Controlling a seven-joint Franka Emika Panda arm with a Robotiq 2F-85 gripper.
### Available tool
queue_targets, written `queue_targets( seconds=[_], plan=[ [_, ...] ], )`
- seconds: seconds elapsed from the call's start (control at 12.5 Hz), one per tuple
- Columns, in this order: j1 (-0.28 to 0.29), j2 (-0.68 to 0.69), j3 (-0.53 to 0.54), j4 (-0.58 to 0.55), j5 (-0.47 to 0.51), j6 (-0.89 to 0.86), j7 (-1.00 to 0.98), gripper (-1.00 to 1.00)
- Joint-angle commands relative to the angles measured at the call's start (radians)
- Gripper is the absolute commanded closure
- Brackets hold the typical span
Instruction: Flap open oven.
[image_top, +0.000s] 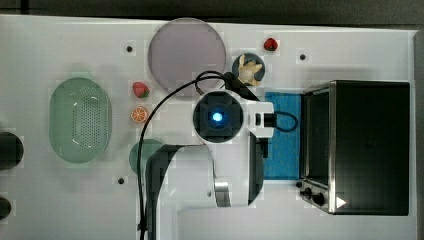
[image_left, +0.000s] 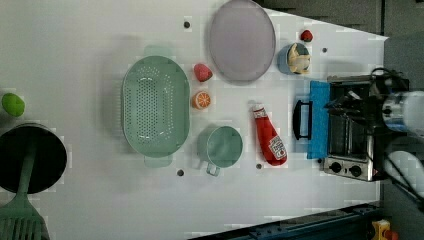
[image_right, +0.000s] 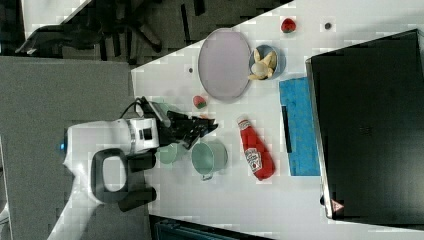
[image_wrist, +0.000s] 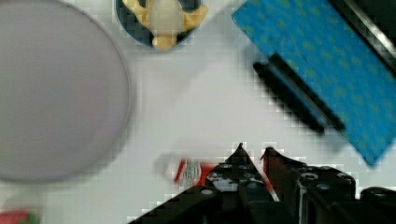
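Observation:
The oven (image_top: 365, 145) is a black box with a silver front frame, standing at the top view's right. Its blue-tinted flap door (image_top: 282, 135) lies folded down flat on the table, bar handle (image_left: 298, 120) pointing away from the oven. The door (image_wrist: 317, 51) and its handle (image_wrist: 294, 93) also appear in the wrist view. My gripper (image_wrist: 254, 149) hangs above the table, apart from the handle, over a red ketchup bottle (image_wrist: 187, 170). Its fingers stand a narrow gap apart with nothing between them. In the right view the gripper (image_right: 212, 127) points toward the oven (image_right: 370, 125).
A ketchup bottle (image_left: 270, 140) lies in front of the door, a green cup (image_left: 224, 146) beside it. A green colander (image_left: 155, 112), grey plate (image_left: 242, 40), bowl with a toy (image_left: 298, 58), strawberries and an orange slice (image_left: 201, 100) are spread on the white table.

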Motion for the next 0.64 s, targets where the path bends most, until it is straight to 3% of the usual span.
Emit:
queue_targets(
  seconds=[0.08, 0.32, 0.64],
  plan=[
    [-0.007, -0.133, -0.001, 0.045, 0.092, -0.147, 0.049, 0.65],
    [-0.008, -0.214, -0.001, 0.151, 0.090, -0.349, 0.049, 0.65],
    [-0.008, -0.205, -0.016, 0.305, 0.093, -0.592, 0.050, 0.65]
  ],
)
